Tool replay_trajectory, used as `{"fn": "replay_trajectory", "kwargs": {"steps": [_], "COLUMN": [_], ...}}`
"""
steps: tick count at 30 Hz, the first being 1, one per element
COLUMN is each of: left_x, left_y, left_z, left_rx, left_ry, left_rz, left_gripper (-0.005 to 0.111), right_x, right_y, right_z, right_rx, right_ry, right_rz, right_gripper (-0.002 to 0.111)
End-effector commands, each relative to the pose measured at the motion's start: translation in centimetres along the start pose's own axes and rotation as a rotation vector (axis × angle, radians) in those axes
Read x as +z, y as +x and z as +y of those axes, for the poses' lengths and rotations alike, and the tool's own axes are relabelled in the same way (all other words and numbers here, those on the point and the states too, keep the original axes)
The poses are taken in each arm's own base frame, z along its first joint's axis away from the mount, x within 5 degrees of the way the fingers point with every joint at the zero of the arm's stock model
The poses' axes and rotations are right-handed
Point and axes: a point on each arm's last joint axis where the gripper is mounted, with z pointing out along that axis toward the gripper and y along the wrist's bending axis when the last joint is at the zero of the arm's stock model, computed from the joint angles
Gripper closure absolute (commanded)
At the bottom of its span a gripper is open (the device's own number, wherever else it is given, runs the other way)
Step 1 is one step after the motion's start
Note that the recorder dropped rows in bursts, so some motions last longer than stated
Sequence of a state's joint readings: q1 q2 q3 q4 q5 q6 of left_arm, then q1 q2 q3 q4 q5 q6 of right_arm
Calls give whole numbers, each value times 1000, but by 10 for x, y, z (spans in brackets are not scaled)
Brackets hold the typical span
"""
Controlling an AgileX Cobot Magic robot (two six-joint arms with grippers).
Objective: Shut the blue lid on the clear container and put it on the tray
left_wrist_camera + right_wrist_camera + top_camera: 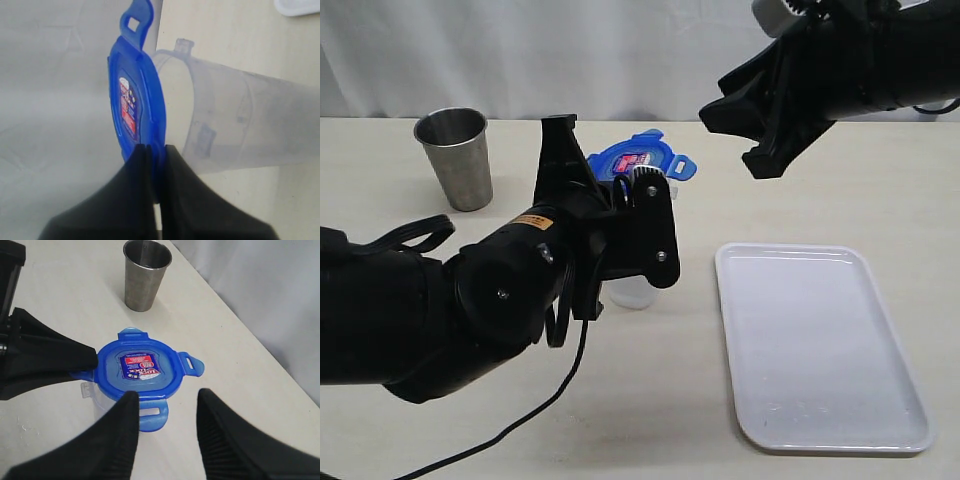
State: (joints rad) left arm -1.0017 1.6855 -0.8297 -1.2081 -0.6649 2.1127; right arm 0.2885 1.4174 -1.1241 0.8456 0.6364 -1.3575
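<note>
The left tool [155, 150] is pinching the edge of the rounded-square bright blue plastic lid [139, 369], probably to steady it flat on the tall clear plastic container [235, 125] on the counter. The right tool [165, 412] hovers above, partly open, likely lining up to press flaps; the flat white rectangular tray [820, 345] sits nearby, not yet used.

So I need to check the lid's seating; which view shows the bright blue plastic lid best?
Right wrist view: the blue lid shows whole, label up. The left wrist view shows it edge-on in the left gripper; the exterior view shows it partly hidden.
</note>
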Motion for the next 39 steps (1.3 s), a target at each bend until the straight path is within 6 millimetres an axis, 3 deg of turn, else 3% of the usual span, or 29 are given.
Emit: {"fn": "replay_trajectory", "kwargs": {"steps": [1, 7, 17, 25, 34, 39], "left_x": [0, -2, -3, -2, -3, -2], "left_y": [1, -4, -3, -2, -2, -2], "left_z": [-1, -4, -5, -4, -2, -3], "left_rx": [33, 37, 19, 23, 26, 26], "left_ry": [4, 7, 23, 7, -12, -5], "left_rz": [3, -10, -3, 4, 12, 8], "left_gripper": [107, 107, 107, 106, 70, 59], "right_x": [0, 5, 39, 41, 43, 43], "right_y": [2, 1, 21, 22, 24, 24], "right_z": [-1, -1, -7, -7, -7, -7], "right_rx": [5, 65, 163, 165, 162, 160], "right_ry": [-3, -16, -63, -65, -68, -68], "right_rz": [-2, -26, 22, 25, 31, 31], "right_gripper": [71, 71, 71, 71, 71, 71]}}
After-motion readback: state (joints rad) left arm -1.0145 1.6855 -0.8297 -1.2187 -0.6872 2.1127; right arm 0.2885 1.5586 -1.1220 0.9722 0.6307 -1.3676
